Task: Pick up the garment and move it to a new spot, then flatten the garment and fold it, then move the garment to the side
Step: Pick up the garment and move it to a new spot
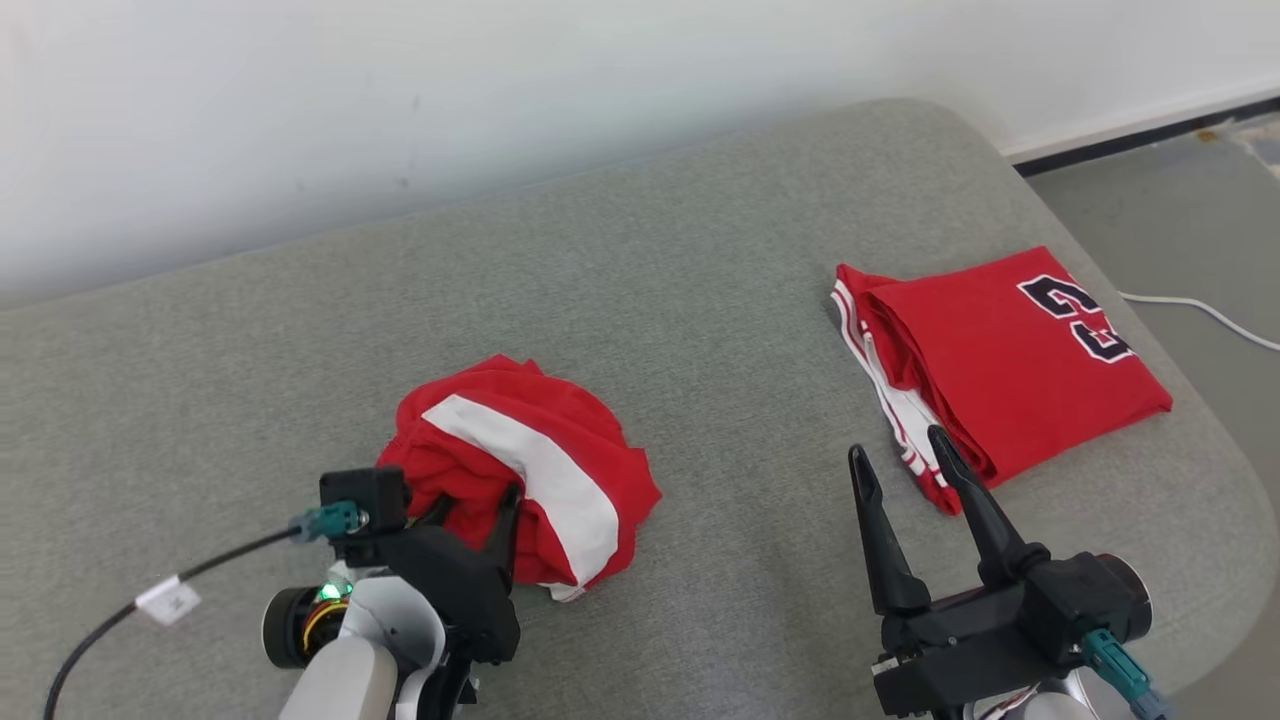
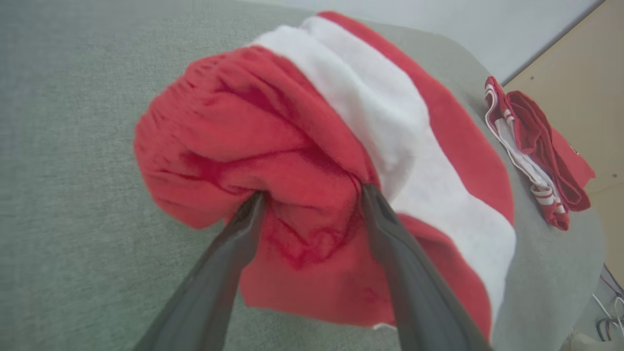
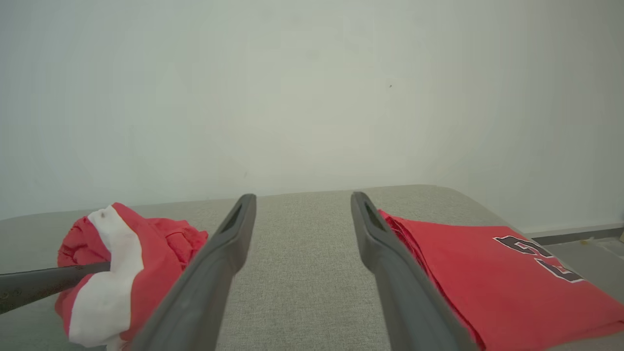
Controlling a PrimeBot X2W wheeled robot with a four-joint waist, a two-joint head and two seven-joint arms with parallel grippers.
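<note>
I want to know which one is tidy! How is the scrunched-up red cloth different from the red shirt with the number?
The scrunched-up garment is a rumpled heap; the numbered jersey lies folded flat. The garment shows a wide white band; the jersey shows dark numerals and thin striped trim. Both are red and rest on the grey cushion.

White wall, grey seemingly upholstered surface

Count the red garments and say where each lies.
2. The crumpled red-and-white garment lies at the left gripper; the folded red jersey lies beside the right gripper. Its folds may hide another.
</note>
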